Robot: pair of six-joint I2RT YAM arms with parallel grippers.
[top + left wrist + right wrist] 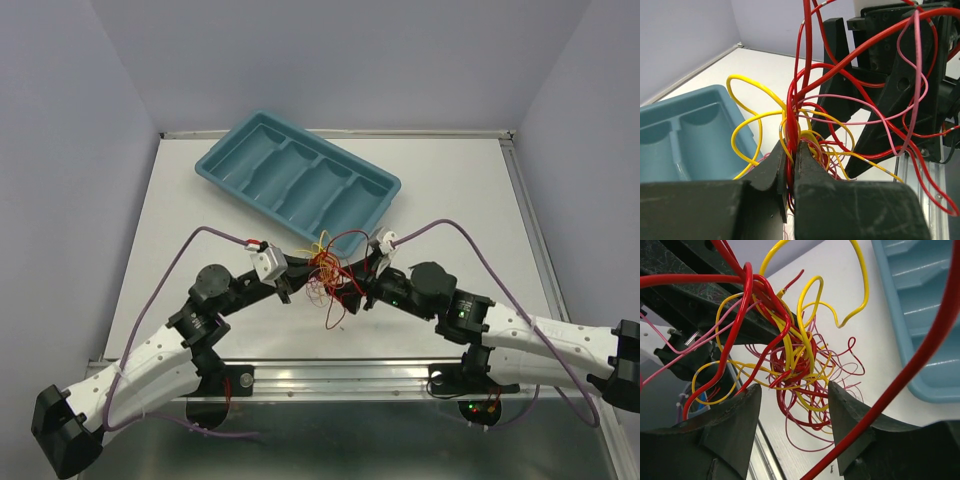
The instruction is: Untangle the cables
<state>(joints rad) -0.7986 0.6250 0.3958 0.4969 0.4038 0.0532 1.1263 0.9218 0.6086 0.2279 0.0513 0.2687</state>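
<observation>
Two grippers meet at the cables (pixel 326 272), bunched mid-table at 6 o'clock from the teal tray (pixel 232 140). Your left gripper (pixel 790 150) pinches red and yellow strands from 9 o'clock. Your right gripper (pixel 795 390), jaws apart, straddles the knot from 3 o'clock, so separation likely runs 9-to-3.

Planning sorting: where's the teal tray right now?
Top view: the teal tray sits far side of the table, left of centre, just beyond the tangled cables.
</observation>
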